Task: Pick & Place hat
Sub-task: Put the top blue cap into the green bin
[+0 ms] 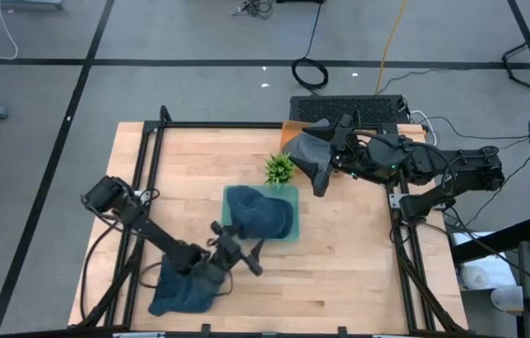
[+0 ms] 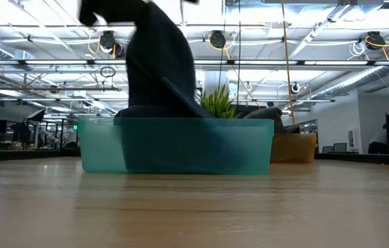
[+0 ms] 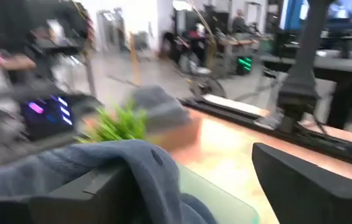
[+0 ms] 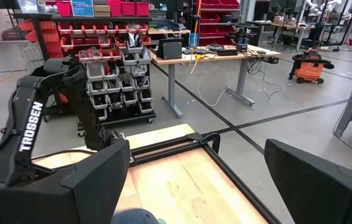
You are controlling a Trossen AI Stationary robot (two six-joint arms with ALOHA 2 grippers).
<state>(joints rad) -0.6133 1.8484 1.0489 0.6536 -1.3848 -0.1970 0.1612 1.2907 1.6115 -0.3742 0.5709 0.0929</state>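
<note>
A blue-grey hat (image 1: 257, 211) lies in a teal bin (image 1: 294, 193) at mid-table. In the low view it rises dark (image 2: 160, 69) above the bin's wall (image 2: 180, 145). My left gripper (image 1: 250, 252) is open at the bin's near side, with the hat's cloth (image 3: 126, 158) over one finger. A grey hat (image 1: 304, 150) rests on an orange box (image 2: 294, 148) at the far side. My right gripper (image 1: 323, 176) is open and empty beside the grey hat, pointing toward the table's left; its wrist view (image 4: 197, 162) shows its fingers wide apart. My left gripper's fingers stand wide apart, and the blue-grey hat's cloth (image 3: 146, 163) lies draped over the top of one finger (image 3: 82, 194). The other finger is bare. The fingers come from the table's near side, about level. The hat's lower part sits in the bin.
A small green plant (image 1: 280, 169) stands just beyond the bin. A second blue cloth (image 1: 182, 289) lies under my left arm at the near left edge. Black frame rails (image 1: 152, 178) run along the table's left and right sides. Bare wood lies right of the bin.
</note>
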